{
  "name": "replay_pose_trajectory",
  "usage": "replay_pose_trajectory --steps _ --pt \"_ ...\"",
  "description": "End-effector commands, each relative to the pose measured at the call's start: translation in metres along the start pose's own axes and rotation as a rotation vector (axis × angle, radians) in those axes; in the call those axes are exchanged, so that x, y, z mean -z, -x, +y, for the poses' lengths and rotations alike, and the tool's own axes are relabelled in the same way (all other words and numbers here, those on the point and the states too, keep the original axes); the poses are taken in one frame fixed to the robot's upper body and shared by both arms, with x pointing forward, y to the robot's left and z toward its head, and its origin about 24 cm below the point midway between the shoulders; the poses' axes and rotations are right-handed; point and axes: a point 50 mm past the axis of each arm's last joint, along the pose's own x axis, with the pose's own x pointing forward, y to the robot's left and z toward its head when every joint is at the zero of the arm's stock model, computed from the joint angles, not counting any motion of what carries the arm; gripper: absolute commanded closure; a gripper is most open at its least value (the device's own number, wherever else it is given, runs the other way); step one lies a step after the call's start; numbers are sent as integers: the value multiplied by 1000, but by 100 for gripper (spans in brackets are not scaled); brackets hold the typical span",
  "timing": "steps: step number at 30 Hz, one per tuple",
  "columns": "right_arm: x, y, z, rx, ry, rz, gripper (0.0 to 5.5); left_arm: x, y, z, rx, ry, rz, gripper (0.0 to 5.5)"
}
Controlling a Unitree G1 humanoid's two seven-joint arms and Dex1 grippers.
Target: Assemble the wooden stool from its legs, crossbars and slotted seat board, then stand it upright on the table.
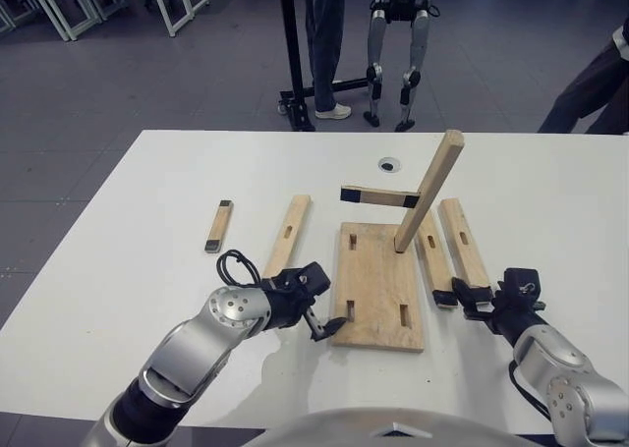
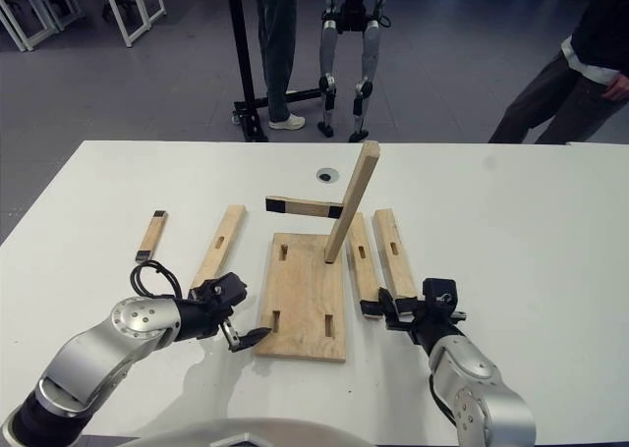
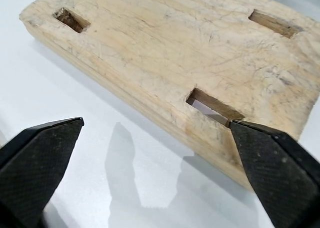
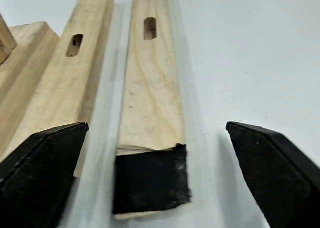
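You get bright, even light from overhead across the white table [image 1: 118, 270], so shadows fall soft and pale. The clearest one lies on the table between the fingers of the left gripper [image 3: 156, 122], beside the seat board [image 3: 200, 52]. The floor [image 1: 147, 74] behind looks dimmer.

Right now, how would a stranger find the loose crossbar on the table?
Start at the seat board lying flat on the table. On the robot's left of it lies one long leg. Farther left lies the crossbar, alone: much shorter than the leg, with a black near end.
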Motion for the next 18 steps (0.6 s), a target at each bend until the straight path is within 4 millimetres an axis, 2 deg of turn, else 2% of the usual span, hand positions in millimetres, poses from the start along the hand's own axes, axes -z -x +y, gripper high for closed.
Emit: replay_pose_trajectory --steps 1,4,6,8,11,14,18 --pt "-1 -7 -8 16 19 7 41 -5 5 3 -11 -20 -2 11" --pt "-6 -13 -11 7 39 -3 41 -8 6 3 -8 -26 -4 11" --pt "4 -16 -7 -52 65 66 41 -13 8 4 -5 -30 -23 11" --pt "18 -16 -4 -114 71 142 79 -19 13 9 -10 -31 -49 11" --pt "30 -16 -6 -139 144 194 138 -28 21 16 -20 -10 -104 11" --pt "36 -16 -13 -114 182 205 194 -34 27 23 -30 7 -139 11" --pt "40 -21 -30 -54 169 207 268 -31 30 30 -59 33 -142 11"
